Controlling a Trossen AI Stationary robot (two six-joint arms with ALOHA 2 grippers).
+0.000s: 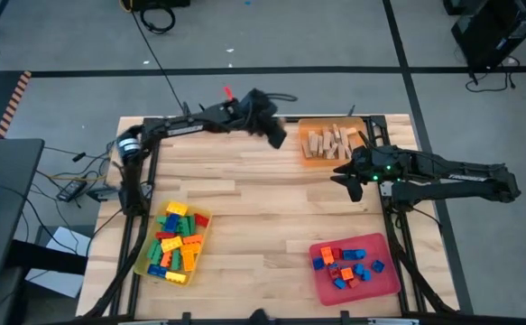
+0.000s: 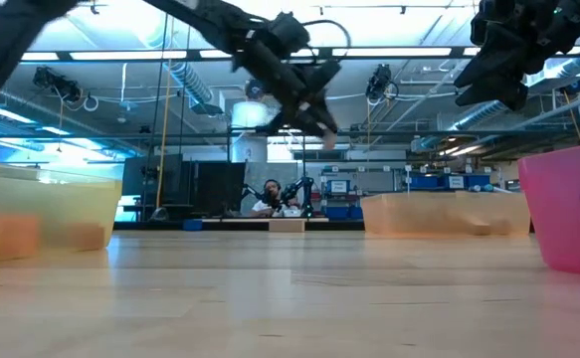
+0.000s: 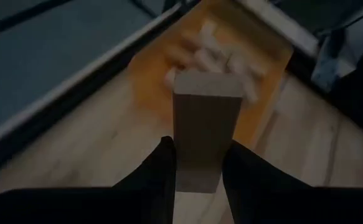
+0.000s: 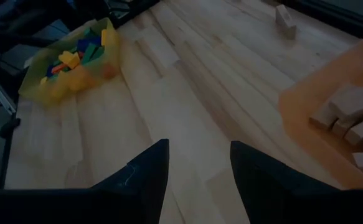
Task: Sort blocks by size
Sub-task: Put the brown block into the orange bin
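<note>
Ahead of your left gripper [image 3: 197,165]: orange tray [image 3: 265,93] of wooden pieces [image 3: 221,59] | left jaws clamp tan block [image 3: 203,134] | right gripper [image 4: 197,168] jaws parted, empty

A pale wooden table [image 1: 263,217] of jointed planks with visible grain and a smooth, faintly satin finish. Three translucent plastic trays sit on it: yellow [image 1: 145,257], orange [image 1: 309,161] and red [image 1: 389,284]. Small bricks [image 1: 174,242] in the yellow and red trays look like smooth, glossy plastic. Tan blocks [image 1: 330,141] in the orange tray are plain matt wood. The left gripper [image 3: 197,165] has matt dark fingers pinching one unpainted wooden block [image 3: 203,134]
</note>
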